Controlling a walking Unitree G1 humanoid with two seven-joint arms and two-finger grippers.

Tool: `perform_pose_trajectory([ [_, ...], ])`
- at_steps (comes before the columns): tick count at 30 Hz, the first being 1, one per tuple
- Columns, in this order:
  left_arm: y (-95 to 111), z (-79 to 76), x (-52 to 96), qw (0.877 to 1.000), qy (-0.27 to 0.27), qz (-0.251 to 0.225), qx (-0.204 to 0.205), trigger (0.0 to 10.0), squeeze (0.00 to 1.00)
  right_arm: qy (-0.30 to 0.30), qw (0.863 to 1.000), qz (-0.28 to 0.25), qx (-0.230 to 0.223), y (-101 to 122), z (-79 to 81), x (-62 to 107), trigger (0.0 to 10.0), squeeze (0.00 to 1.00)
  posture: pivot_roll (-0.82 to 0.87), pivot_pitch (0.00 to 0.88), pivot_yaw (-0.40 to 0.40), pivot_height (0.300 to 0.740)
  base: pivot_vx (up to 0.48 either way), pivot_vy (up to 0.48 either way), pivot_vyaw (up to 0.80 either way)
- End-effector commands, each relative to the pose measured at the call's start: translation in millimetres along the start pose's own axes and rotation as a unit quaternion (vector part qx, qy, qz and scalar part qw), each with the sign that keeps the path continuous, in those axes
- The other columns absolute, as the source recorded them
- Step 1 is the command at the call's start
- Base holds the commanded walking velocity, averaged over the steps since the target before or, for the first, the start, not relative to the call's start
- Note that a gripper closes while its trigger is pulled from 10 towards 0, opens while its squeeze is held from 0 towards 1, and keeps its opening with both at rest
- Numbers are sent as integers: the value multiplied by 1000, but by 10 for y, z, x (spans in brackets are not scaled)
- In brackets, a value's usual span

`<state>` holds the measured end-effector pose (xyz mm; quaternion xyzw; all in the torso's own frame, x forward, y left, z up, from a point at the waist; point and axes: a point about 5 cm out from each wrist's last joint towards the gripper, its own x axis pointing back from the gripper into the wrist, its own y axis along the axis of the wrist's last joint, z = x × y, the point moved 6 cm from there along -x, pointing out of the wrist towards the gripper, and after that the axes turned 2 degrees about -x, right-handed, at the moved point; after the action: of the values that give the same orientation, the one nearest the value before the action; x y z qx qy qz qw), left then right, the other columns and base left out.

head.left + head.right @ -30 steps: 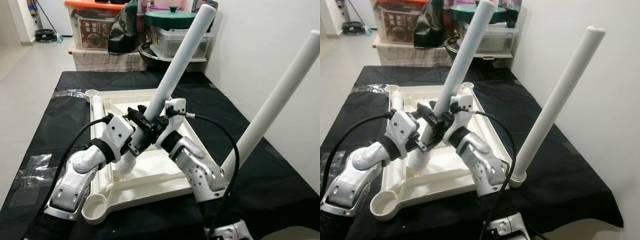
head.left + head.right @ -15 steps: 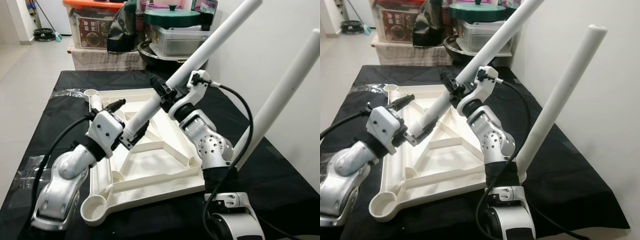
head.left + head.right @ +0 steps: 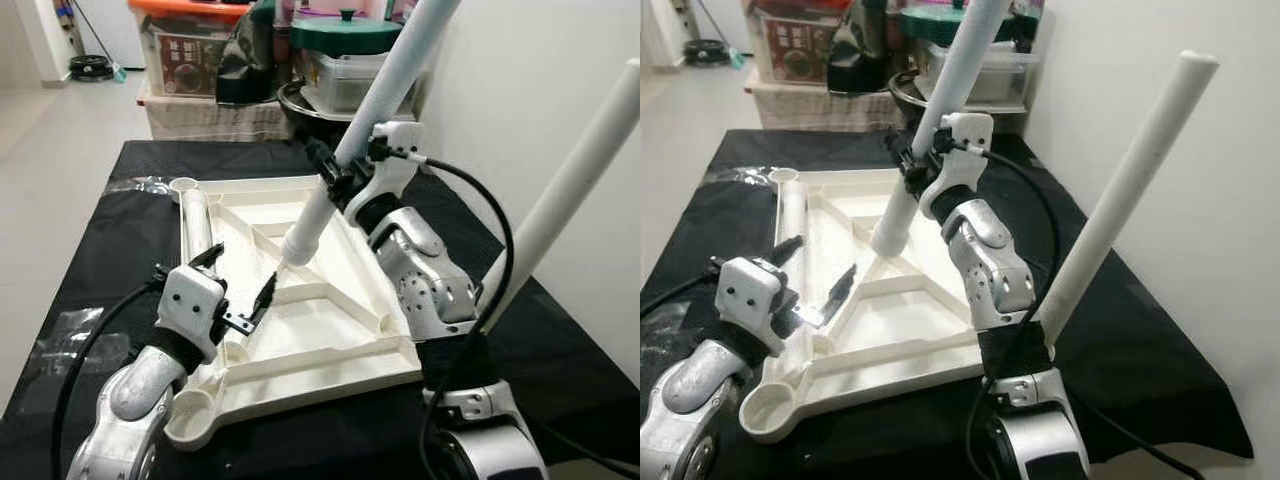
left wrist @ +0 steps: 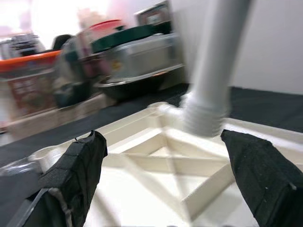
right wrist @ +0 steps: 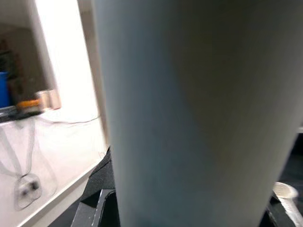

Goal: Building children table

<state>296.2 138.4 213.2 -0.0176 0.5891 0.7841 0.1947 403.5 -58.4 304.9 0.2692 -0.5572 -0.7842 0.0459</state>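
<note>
Since the earlier frame our left gripper (image 3: 248,300) has let go of the leg (image 3: 345,165) and moved level over the tabletop (image 3: 330,335), its jaws now spread wide and empty. Our right gripper (image 3: 335,180) clamps the leg partway up and holds it tilted, its threaded lower end hanging just above the upturned white tabletop on the black-covered table (image 3: 100,250). The leg's upper end is cut off at the frame edge. A second leg (image 3: 1120,200) stands at the tabletop's right corner, its base hidden behind our right arm. A third lies along the left rim (image 3: 195,225).
</note>
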Motion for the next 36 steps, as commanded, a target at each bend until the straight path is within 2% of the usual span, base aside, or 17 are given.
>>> perform_pose_trajectory([
  [1,16,47,38,1000,19,4,-3,10000,0,-36,999,-1,-8,25,-122,56,10000,0,108,0,-125,740,0,0,0],
  [6,-22,123,68,999,37,15,-9,10000,0,-26,999,8,-46,-28,-125,99,10000,0,104,0,-123,740,0,0,0],
  [12,-36,116,76,999,43,22,-10,10000,0,-30,997,32,-56,-94,-165,140,10000,0,99,0,-126,740,0,0,0],
  [15,-44,111,80,999,46,25,-9,10000,0,-31,996,38,-75,-107,-193,163,10000,0,98,0,-130,740,0,0,0],
  [17,-50,113,82,998,48,27,-9,10000,0,-36,995,43,-78,-118,-239,183,10000,0,97,0,-133,740,0,0,0],
  [19,-96,124,90,998,54,38,-13,10000,0,-70,993,78,-48,-184,-431,249,10000,0,94,0,-132,740,0,0,0],
  [20,-96,124,90,998,54,38,-13,10000,0,-70,993,78,-48,-184,-431,249,10000,0,94,0,-132,740,0,0,0],
  [21,-109,126,91,998,54,41,-13,10000,0,-91,989,102,-50,-229,-507,268,10000,0,90,0,-129,740,0,0,0],
  [25,-115,127,91,998,55,42,-14,10000,0,-104,986,117,-54,-257,-546,280,10000,0,90,0,-129,740,0,0,0],
  [28,-139,115,94,998,52,46,-11,10000,0,-141,981,125,-39,-181,-649,262,10000,0,84,0,-126,740,0,0,0],
  [29,-139,115,94,998,52,46,-11,10000,0,-141,981,125,-39,-181,-649,262,10000,0,84,0,-126,740,0,0,0],
  [31,-168,133,112,997,56,53,-8,10000,0,-125,986,88,-70,-18,-627,202,10000,0,86,0,-127,740,0,0,0],
  [33,-175,141,119,997,58,54,-6,10000,0,-111,987,74,-85,29,-600,187,10000,0,86,0,-127,740,0,0,0],
  [36,-181,156,152,996,64,58,4,10000,0,-57,996,65,-35,77,-466,206,10000,0,92,0,-128,740,0,0,0],
])
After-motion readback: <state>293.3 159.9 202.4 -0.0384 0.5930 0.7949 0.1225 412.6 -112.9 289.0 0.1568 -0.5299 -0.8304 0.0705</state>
